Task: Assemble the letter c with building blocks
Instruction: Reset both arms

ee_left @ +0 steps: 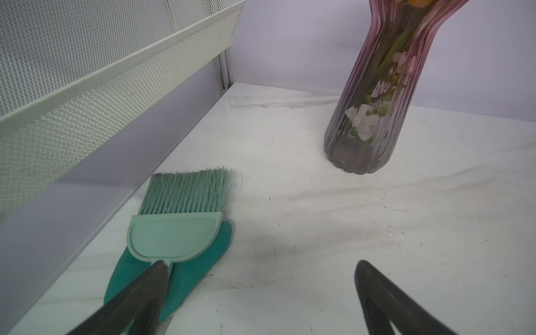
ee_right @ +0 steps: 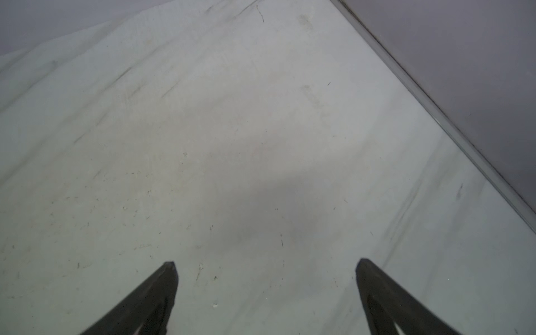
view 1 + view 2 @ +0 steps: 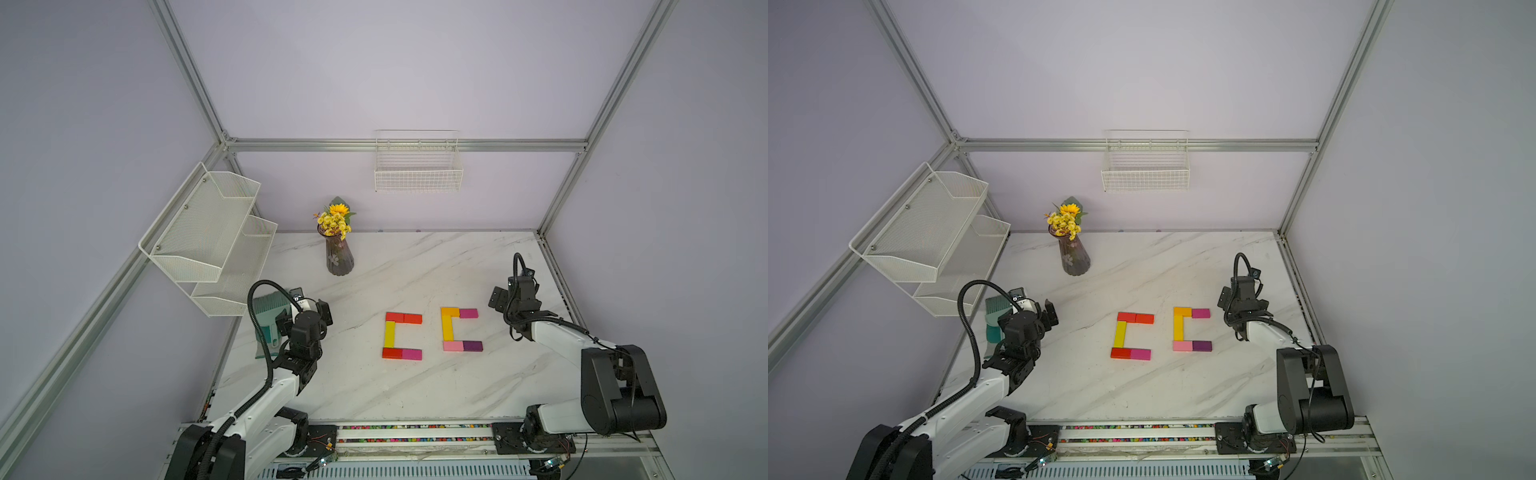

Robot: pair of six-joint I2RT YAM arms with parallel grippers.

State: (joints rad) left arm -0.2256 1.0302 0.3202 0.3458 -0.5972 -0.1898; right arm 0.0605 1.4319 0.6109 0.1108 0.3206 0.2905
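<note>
Lying on table [image 3: 415, 270], building blocks [image 3: 390, 333] as two C shapes

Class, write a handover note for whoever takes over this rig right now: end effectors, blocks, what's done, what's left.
Left end effector: open, empty, near the brush.
Right end effector: open, empty, above the table.
Lying flat mid-table, side by side: red-yellow-magenta C and orange-yellow-pink-purple C.
Done: both letters formed; no loose blocks visible.
Left: seemingly nothing.
</note>
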